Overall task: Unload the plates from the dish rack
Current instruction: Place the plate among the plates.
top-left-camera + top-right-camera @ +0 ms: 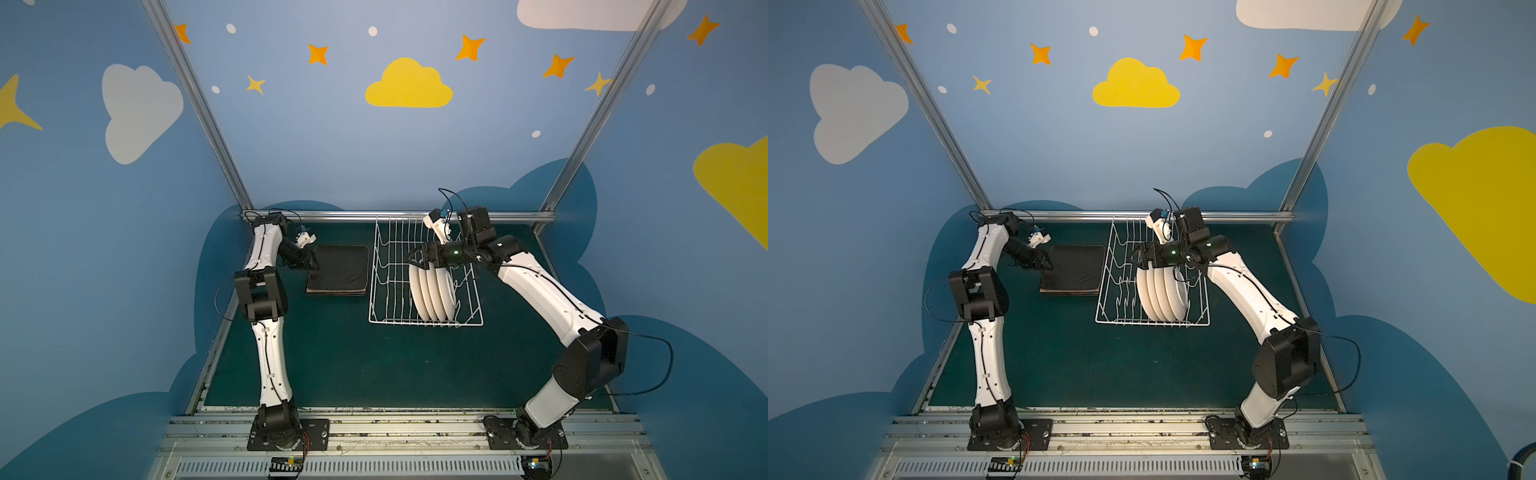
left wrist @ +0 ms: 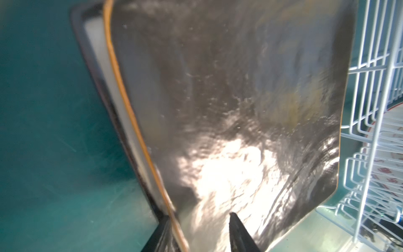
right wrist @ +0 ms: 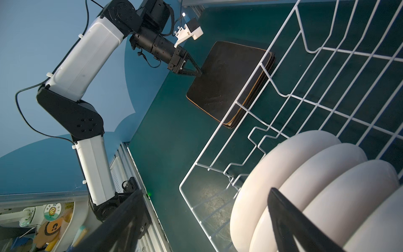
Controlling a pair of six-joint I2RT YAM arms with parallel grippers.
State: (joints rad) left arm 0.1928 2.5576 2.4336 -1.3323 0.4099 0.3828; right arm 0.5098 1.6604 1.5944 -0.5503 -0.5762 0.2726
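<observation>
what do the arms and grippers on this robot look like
The left arm and right arm have smooth white shells, black joint blocks and black base plates. Thin black cables loop alongside. The left gripper and right gripper are black with pointed, triangular fingers; a white camera mount sits by each. A green light glows on the right wrist.

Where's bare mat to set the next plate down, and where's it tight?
Widest bare mat: the near half, bordered by the front rim of the dish rack, the stack of square plates and the near rail. Tight: the slot between stack and rack, the stack's left side at the left end effector, and right of the rack under the right arm.
</observation>
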